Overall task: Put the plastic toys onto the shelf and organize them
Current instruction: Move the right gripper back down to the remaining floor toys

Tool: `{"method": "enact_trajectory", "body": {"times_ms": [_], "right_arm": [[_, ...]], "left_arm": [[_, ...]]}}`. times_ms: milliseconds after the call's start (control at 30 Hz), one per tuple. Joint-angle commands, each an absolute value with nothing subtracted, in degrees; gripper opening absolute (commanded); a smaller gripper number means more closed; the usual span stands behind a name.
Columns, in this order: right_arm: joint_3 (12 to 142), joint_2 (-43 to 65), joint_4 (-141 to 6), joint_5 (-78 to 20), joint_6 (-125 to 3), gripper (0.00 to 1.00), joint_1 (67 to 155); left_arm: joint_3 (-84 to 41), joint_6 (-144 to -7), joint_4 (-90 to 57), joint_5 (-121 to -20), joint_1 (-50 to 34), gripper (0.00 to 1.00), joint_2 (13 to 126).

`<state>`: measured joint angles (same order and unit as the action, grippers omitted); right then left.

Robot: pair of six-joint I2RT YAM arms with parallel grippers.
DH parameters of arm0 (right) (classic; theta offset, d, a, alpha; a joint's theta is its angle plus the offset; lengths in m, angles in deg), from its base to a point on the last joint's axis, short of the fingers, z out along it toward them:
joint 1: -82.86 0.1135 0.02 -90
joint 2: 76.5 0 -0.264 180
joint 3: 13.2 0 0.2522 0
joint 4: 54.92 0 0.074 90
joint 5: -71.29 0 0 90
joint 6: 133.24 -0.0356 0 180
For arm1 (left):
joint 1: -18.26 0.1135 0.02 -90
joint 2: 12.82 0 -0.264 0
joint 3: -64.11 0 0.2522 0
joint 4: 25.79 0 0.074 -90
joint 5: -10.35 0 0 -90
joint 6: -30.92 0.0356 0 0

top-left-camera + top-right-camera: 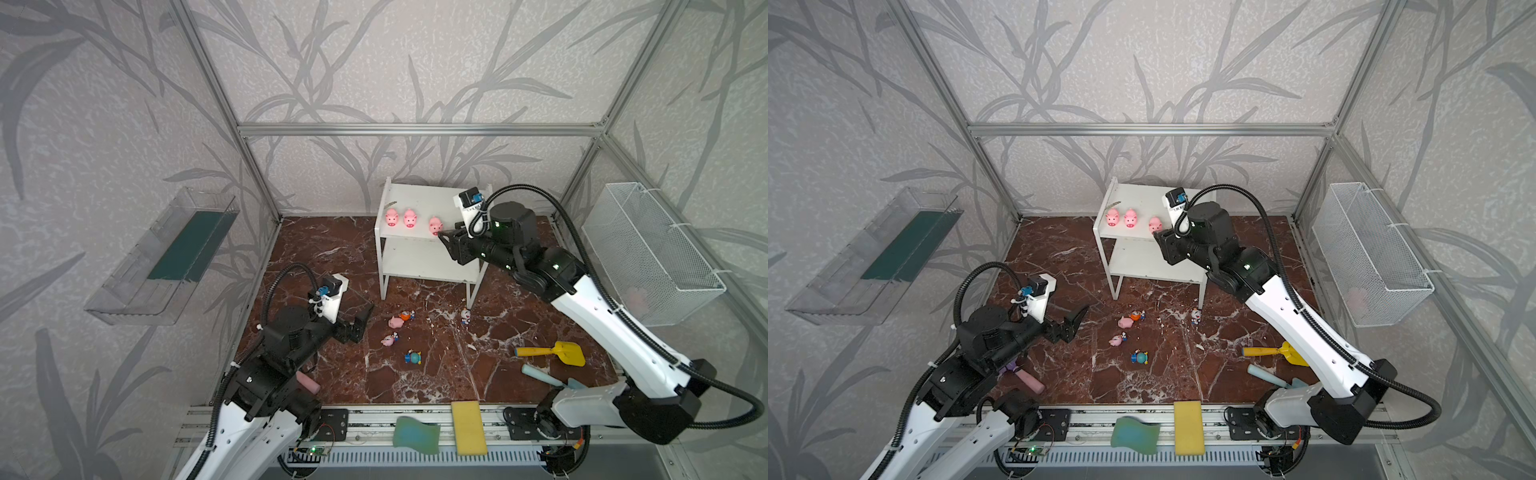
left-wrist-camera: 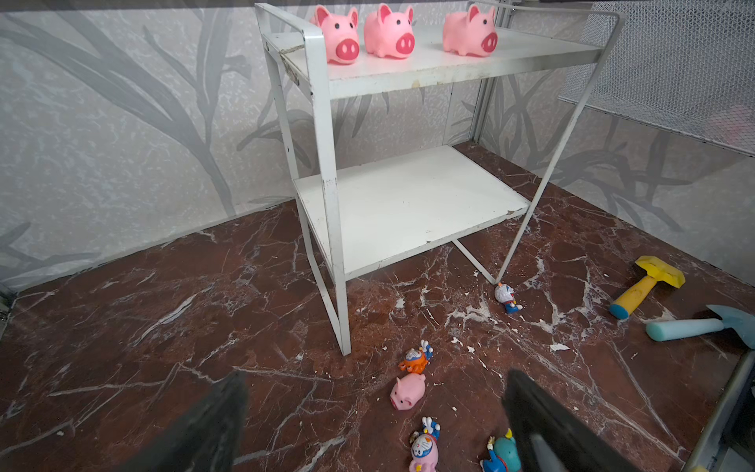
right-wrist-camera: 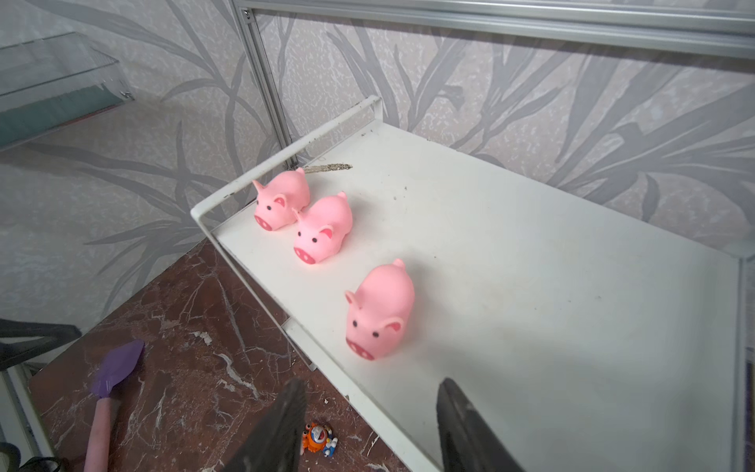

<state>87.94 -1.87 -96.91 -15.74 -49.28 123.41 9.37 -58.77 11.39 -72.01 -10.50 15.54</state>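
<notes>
Three pigs (image 3: 322, 229) stand on the shelf (image 3: 531, 265); left pincer (image 2: 376, 376) and right pincer (image 3: 371, 382) both gape, empty.

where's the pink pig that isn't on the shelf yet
In both top views the loose pig lies on the marble floor in front of the shelf, right beside the orange figurine and just right of the open left gripper.

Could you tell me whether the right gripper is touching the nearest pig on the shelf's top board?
Apart. The right wrist view shows bare shelf between the pig and the open right gripper.
</notes>
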Motion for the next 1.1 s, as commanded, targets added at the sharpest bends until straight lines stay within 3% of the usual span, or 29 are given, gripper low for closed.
{"method": "enact_trajectory", "body": {"times_ms": [0, 200, 400, 567, 800, 1067], "right_arm": [[82.71, -7.9, -94.8, -14.91, -46.8, 0.54, 126.55], [69.04, -15.66, -91.11, -9.1, -45.19, 0.53, 138.36], [56.47, -14.51, -84.24, -5.43, -51.86, 0.48, 148.43], [51.02, -5.58, -77.27, -7.98, -61.17, 0.44, 149.85], [54.75, 11.91, -74.3, -11.03, -70.7, 0.36, 149.06], [56.24, 21.81, -70.08, -14.3, -77.22, 0.25, 145.22]], "left_arm": [[9.94, -58.64, 10.4, -71.63, -10.55, 0.99, 15.57], [10.0, -58.64, 10.64, -71.77, -10.56, 0.99, 16.07], [9.81, -58.83, 12.0, -72.57, -10.61, 0.99, 15.68], [9.08, -59.22, 13.78, -74.4, -11.37, 0.99, 15.41], [8.42, -60.62, 16.24, -75.16, -11.97, 0.99, 16.12], [8.71, -60.34, 16.88, -76.13, -12.09, 0.99, 15.83]]}}
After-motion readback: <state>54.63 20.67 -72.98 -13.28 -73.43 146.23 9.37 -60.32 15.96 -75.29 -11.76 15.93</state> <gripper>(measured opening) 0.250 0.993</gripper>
